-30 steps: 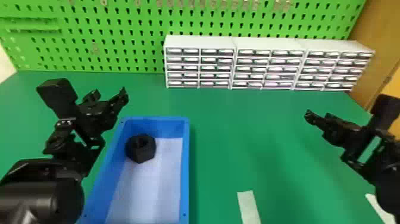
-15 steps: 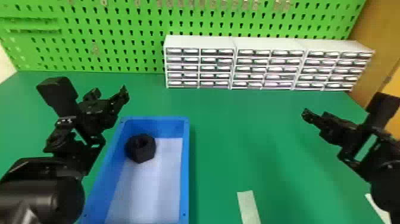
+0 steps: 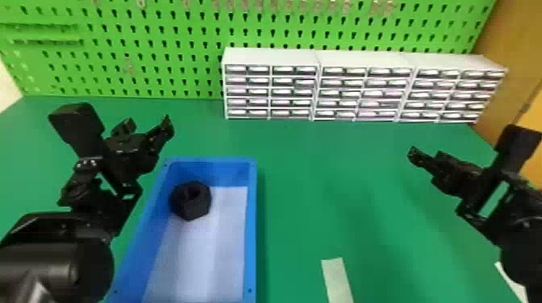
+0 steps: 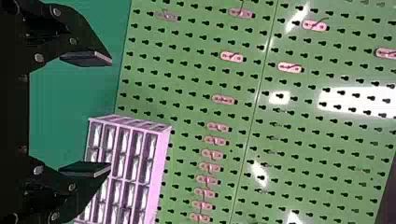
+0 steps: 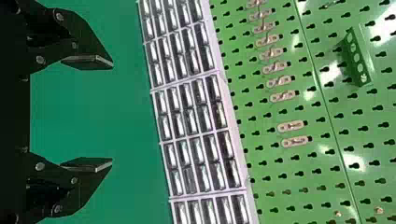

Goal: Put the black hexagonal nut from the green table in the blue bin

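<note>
In the head view the black hexagonal nut lies inside the blue bin, against its far left corner. My left gripper is above the table, just left of the bin's far end and apart from the nut. Over the right part of the green table is my right gripper, well away from the bin. In the left wrist view, the left gripper stands open with nothing between its fingers. The right gripper is likewise open and holds nothing in the right wrist view.
White drawer cabinets line the back of the table before a green pegboard. A pale strip lies on the table to the right of the bin, near the front.
The right arm has shifted slightly to the left and away from the table's front edge. The left arm and the nut are practically where they were.
</note>
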`<state>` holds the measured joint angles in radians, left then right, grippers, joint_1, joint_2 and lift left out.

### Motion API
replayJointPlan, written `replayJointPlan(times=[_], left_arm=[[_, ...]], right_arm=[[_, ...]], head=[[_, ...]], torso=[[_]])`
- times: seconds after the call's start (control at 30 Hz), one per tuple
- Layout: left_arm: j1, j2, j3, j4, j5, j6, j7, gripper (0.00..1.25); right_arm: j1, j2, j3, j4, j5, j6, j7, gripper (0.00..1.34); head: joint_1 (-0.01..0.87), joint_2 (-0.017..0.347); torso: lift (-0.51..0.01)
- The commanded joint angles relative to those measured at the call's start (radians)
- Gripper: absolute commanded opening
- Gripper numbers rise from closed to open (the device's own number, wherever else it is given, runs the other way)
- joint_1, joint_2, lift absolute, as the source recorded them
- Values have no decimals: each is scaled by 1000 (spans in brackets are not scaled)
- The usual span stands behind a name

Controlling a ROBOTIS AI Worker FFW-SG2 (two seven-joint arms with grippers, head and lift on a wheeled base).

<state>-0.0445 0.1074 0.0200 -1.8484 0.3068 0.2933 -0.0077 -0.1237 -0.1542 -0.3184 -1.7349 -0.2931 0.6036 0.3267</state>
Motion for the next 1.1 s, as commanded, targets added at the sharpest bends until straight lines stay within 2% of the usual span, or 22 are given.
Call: replayJointPlan(times=[0.0,1.07], left_arm=[[0,0,3,0,2,0,0,793],[0,0,3,0,0,0,0,793]], right_arm=[[-2,-2,2,0,0,2,0,816],[-8,-5,13,0,2,10,0,818]], head=[[691,9],[691,9]], torso=[[-97],[-97]])
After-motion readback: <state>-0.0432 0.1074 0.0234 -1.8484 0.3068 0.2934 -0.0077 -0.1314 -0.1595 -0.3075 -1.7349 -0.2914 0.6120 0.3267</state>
